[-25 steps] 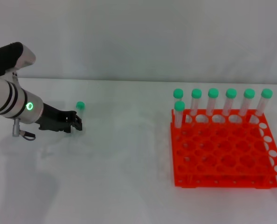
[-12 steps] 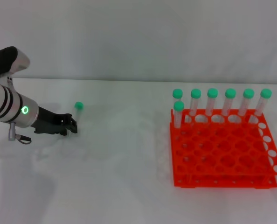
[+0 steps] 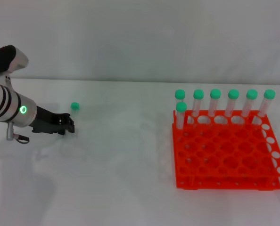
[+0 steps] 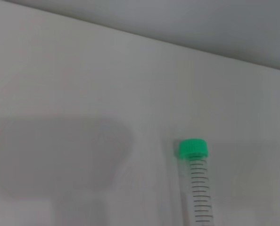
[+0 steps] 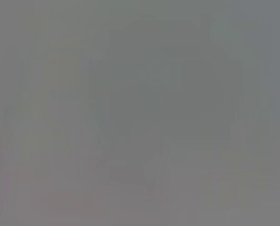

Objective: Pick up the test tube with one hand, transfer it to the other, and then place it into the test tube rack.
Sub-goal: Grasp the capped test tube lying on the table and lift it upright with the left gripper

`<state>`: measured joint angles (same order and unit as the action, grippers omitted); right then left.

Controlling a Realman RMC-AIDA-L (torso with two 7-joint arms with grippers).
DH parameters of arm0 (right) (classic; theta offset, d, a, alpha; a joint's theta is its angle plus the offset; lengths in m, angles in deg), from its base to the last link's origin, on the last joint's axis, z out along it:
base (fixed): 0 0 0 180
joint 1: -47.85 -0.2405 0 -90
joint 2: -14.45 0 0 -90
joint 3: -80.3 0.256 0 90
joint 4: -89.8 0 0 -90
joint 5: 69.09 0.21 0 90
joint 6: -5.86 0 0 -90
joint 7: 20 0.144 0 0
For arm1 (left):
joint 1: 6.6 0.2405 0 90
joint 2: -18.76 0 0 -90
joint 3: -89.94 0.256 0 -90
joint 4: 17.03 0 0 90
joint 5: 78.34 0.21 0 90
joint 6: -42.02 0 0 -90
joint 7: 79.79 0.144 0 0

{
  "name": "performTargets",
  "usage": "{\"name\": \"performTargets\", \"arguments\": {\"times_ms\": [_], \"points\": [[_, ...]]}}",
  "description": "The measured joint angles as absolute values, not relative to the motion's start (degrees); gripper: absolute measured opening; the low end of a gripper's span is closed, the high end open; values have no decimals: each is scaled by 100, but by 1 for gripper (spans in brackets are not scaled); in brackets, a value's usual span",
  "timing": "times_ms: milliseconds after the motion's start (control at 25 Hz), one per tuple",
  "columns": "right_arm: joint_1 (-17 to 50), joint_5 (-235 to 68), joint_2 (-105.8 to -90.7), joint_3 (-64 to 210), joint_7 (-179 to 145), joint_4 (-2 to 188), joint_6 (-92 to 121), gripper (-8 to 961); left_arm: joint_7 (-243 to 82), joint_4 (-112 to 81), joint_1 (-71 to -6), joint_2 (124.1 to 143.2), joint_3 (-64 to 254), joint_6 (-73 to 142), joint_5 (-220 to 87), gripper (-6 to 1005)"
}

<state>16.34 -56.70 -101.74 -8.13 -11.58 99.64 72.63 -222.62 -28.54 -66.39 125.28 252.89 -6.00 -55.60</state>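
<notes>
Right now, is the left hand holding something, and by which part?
The left hand seems to be still closing on the test tube at its lower end, cap free.

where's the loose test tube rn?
In the head view the test tube is on the robot's left side of the white table, at the left pincer, far from the orange rack on the right.

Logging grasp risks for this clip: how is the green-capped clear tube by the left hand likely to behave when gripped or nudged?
The slender clear plastic test tube with the round green cap looks round and smooth, so probably slippery and apt to roll on the white table. It appears empty, so likely light. The black left hand is at its lower end; whether it grips cannot be told.
</notes>
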Motion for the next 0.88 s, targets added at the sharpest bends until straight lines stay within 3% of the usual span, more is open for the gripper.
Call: {"name": "performTargets", "arguments": {"times_ms": [560,880], "points": [[1647,-5670,-10174,-807,-1156,10029,7266,855,-21997,-2868,-6609,12576,25290,-579,-5763,191],[1674,-5670,-10174,-778,-1156,10029,7269,854,-21260,-3032,-6640,12537,25289,-585,-6519,190]]}}
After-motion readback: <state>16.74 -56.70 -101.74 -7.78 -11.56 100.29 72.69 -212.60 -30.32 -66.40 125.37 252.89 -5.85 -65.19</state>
